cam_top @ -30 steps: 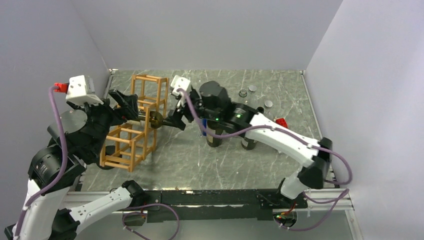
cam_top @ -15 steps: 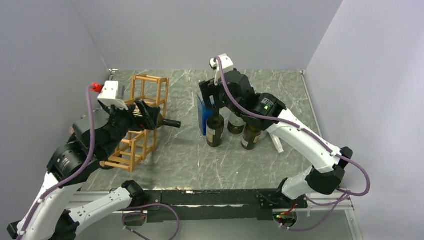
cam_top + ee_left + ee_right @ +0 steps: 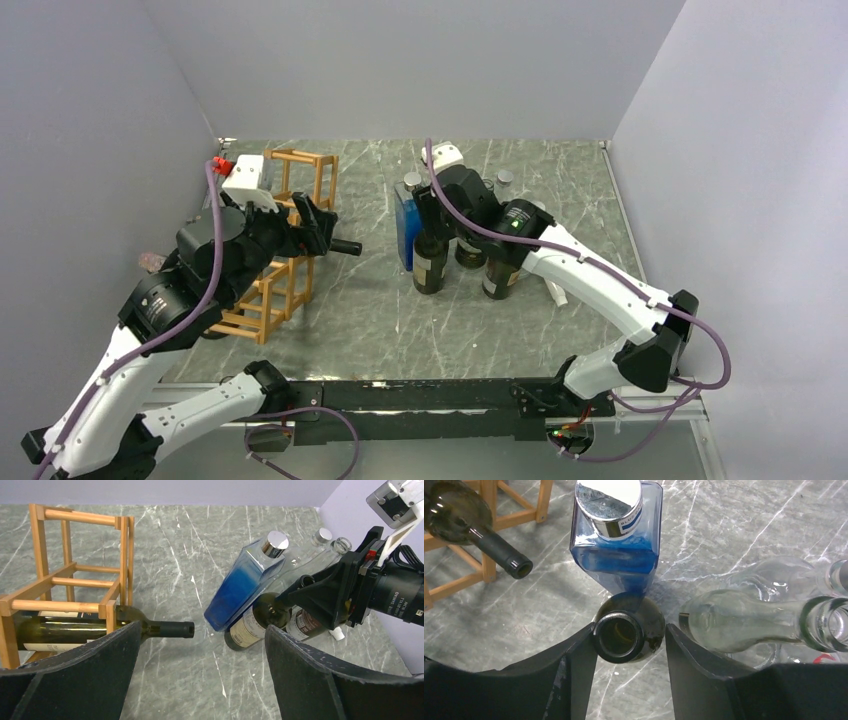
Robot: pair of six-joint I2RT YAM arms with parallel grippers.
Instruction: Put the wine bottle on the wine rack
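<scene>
Wine bottle [image 3: 620, 639] upright, neck inside right end effector [image 3: 630, 629]

Top view: racked wine bottle [image 3: 340, 247] mostly behind left arm [image 3: 215, 255], only the neck shows; right gripper [image 3: 630, 630] fingers show to the left of its own wrist. Left wrist view: bottle's base in view at the rack's left post; wine rack [image 3: 125, 565] cut off left. Labels too small to read. Right wrist view: clear bottles [image 3: 744, 617] run off the right edge, rack cropped at top left.
</scene>
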